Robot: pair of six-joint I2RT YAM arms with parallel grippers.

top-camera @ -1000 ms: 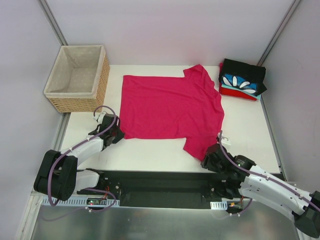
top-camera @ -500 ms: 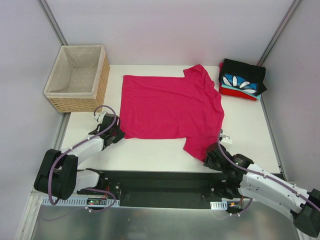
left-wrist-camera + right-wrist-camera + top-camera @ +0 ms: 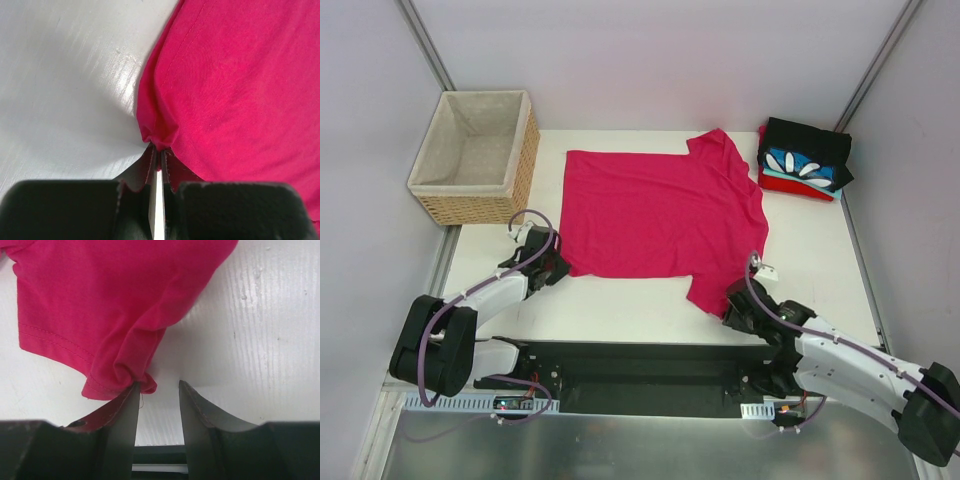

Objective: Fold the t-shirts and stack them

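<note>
The magenta-pink t-shirt (image 3: 660, 215) lies spread flat on the white table (image 3: 810, 250). My left gripper (image 3: 558, 268) is at its near-left corner and is shut on a pinch of the hem (image 3: 157, 135), as the left wrist view (image 3: 159, 149) shows. My right gripper (image 3: 731, 310) is at the near-right sleeve. In the right wrist view (image 3: 159, 385) it is open; the bunched sleeve hem (image 3: 122, 372) touches the outside tip of its left finger (image 3: 125, 410), and a bit of it pokes in between the jaws. The folded black, blue-petal and red shirts (image 3: 806, 160) are stacked at the far right.
A wicker basket (image 3: 525, 160) with beige lining stands at the far left, on the table's corner. Grey walls close in the back and sides. The black strip with the arm bases (image 3: 640, 370) runs along the near edge.
My right gripper has crept a little forward and left, up to the sleeve hem. The left gripper and the shirt have hardly moved.
</note>
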